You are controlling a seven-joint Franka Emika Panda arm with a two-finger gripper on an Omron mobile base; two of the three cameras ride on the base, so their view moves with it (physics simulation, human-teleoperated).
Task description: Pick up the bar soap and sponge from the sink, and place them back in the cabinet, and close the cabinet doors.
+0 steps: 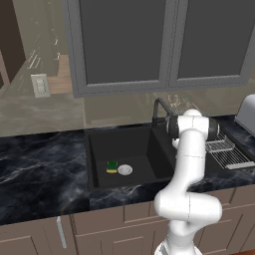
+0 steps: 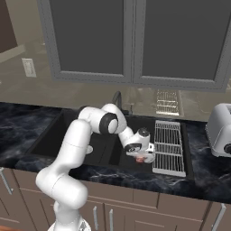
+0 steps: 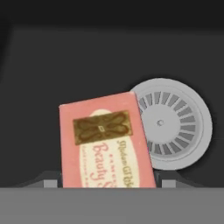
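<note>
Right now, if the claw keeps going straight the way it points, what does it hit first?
The soap: it lies dead ahead between the claw's tips, partly over the drain. Past it is the sink floor. Contact may already be made; depth is unclear.

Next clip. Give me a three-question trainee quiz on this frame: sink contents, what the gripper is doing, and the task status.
1. True or false: the sponge lies in the left basin of the sink, beside a drain.
2. In the hand view, the bar soap partly covers which thing? A) the faucet B) a round silver drain C) the dish rack
3. Fill in: the gripper is down in the ___ basin, closed on the bar soap.

Key:
1. True.
2. B: the pink bar overlaps the left edge of the silver drain.
3. Right; the soap sits between the fingertips, while the sponge is not yet picked up.
</note>
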